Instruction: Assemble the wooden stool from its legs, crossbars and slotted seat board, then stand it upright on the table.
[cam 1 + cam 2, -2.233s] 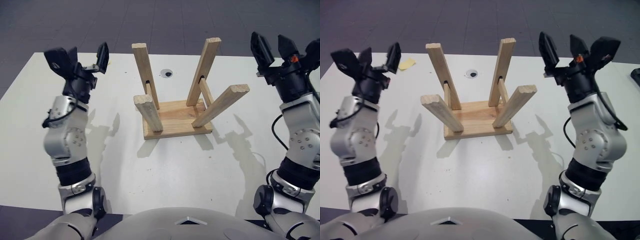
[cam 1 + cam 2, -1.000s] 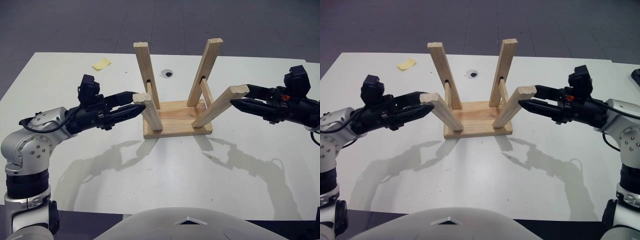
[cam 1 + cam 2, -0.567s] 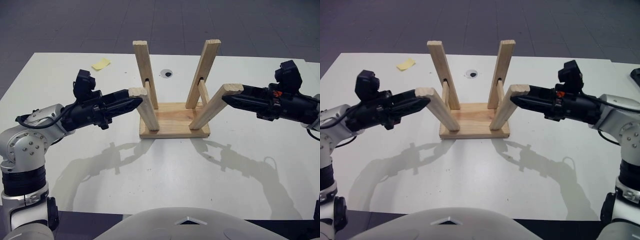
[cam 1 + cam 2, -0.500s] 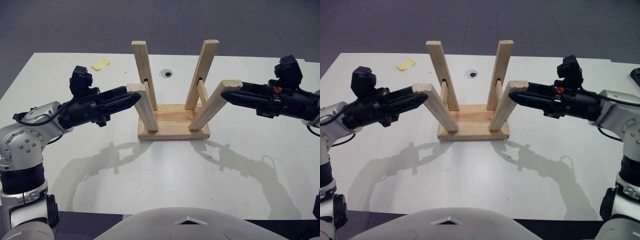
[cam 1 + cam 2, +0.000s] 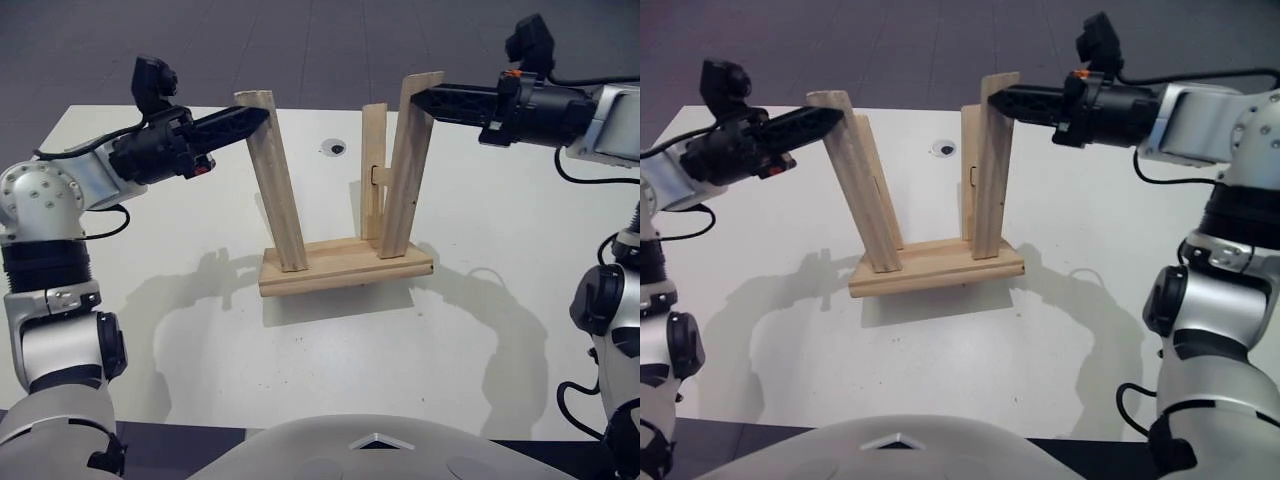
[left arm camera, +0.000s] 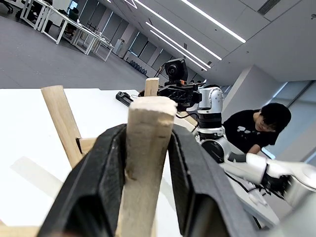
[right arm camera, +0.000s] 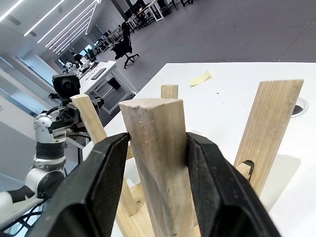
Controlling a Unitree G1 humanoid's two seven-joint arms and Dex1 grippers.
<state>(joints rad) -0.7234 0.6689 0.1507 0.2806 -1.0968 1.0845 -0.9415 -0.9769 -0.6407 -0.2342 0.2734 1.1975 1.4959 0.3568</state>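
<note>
Left eye view: inverted stool at counter centre, clamped by left jaws at left leg tip, by right jaws at right leg tip. Recommend turning both wrists in step, to spare joints.

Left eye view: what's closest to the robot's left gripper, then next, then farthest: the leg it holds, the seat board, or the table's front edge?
1. The leg: clamped in the left gripper, touching it.
2. The seat board: lower down, at that leg's foot.
3. The table's front edge: on the robot's side, past the board.
</note>
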